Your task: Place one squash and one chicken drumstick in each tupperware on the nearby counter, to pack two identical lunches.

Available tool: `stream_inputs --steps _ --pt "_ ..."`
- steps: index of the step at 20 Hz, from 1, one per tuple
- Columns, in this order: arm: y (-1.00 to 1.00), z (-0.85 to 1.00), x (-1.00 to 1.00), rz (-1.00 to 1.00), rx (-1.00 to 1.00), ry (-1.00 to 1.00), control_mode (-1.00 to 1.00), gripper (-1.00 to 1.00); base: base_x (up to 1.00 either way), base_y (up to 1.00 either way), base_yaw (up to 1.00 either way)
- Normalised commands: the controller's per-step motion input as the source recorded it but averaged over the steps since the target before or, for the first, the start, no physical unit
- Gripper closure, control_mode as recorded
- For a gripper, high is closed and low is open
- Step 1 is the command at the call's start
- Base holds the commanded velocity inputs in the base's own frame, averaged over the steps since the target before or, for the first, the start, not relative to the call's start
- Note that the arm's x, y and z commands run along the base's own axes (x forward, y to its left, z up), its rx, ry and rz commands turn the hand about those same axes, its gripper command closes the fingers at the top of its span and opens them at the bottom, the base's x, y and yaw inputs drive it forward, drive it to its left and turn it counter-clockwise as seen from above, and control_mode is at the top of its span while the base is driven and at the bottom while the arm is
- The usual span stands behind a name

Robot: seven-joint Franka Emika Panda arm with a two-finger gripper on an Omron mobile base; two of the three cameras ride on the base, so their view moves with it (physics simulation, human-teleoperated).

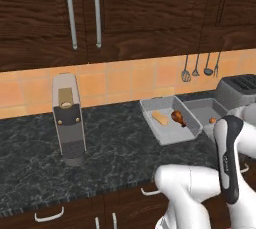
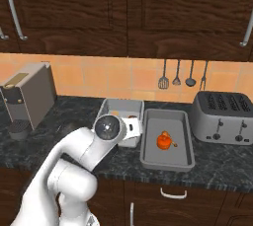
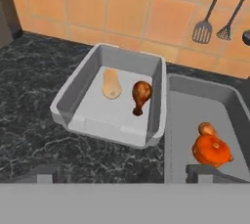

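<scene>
Hand view has the left tupperware (image 3: 73,98) packed with squash (image 3: 111,84) and drumstick (image 3: 141,93), fingers (image 3: 202,173) spread empty over the tabletop (image 3: 29,96), so bumping the right tupperware (image 3: 178,120) could roll its orange squash (image 3: 211,150)

Worktop (image 3: 29,100): black-grey marbled stone, smooth, faint sheen
Both tupperware trays (image 3: 80,83) (image 3: 234,110): light-grey, matt, plastic-looking, smooth walls
Cabinet doors (image 1: 150,13): dark wood, visible grain, with bright satin metal handles (image 1: 71,20)
Backsplash (image 2: 108,79): orange tile, smooth, pale grout lines
Toaster (image 2: 225,116): brushed silver metal
Hanging utensils (image 2: 177,74): dark metal
Drumstick (image 3: 140,96): glossy brown skin
Squash (image 3: 111,84): pale tan, matt
</scene>
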Motion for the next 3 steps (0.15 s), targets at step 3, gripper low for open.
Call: stream_inputs --steps 3 --pt "-0.84 0.53 -0.84 0.01 -0.08 -0.19 -1.00 -1.00 0.00 0.00 0.00"
